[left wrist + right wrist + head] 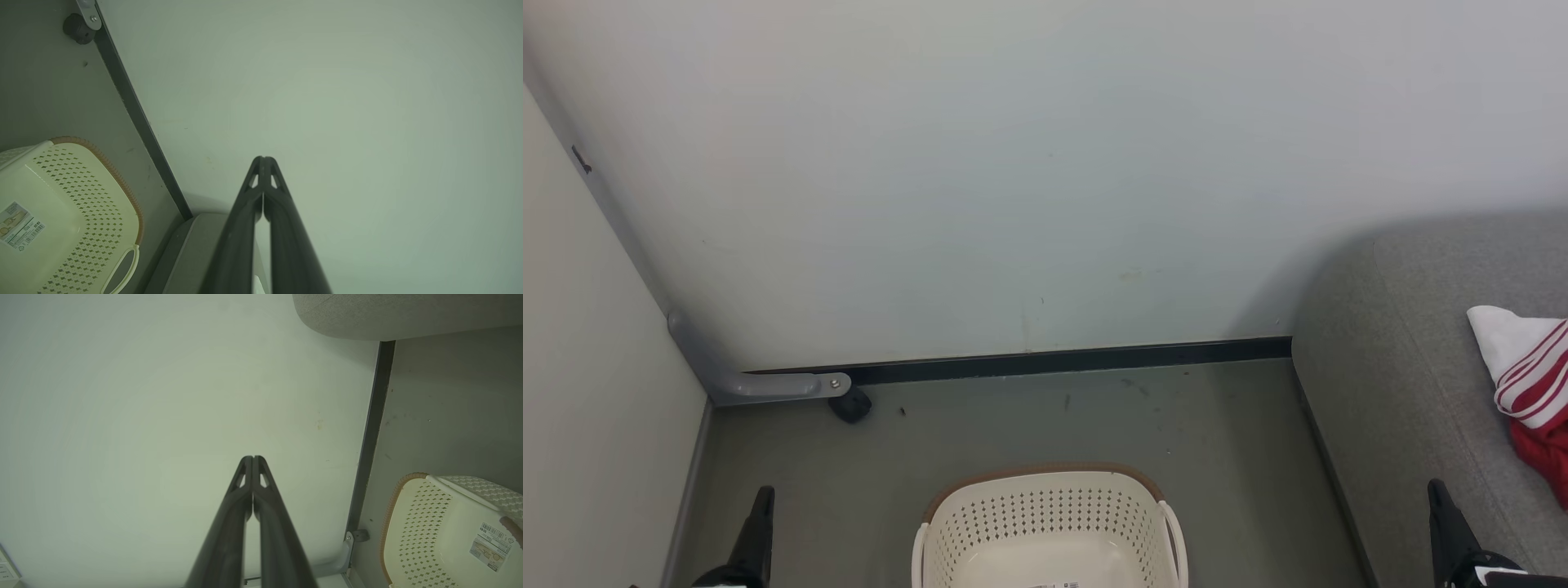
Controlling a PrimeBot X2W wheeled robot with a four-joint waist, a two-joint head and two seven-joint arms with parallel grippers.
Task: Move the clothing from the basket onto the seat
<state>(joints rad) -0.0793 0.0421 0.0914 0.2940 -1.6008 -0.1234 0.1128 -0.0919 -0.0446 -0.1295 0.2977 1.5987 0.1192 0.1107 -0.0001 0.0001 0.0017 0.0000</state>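
The cream-white basket (1049, 531) stands on the floor at the bottom middle of the head view, with only a label on its bare bottom. It also shows in the left wrist view as the basket (69, 220) and in the right wrist view as the basket (449, 535). Red clothing with white panels and striped trim (1531, 392) lies on the grey seat (1413, 367) at the right edge. My left gripper (764, 494) points up at the lower left, left of the basket; its own view shows the left gripper (263, 159) shut and holding nothing. My right gripper (1436, 488), beside the seat's front, is likewise shut and holds nothing (252, 458).
A pale wall (1013, 180) with a dark baseboard (1054, 359) rises behind the basket. A grey metal bracket with a black foot (849, 402) sits in the left corner, beside a side panel (596, 408). Grey floor (1094, 425) lies between the basket and the wall.
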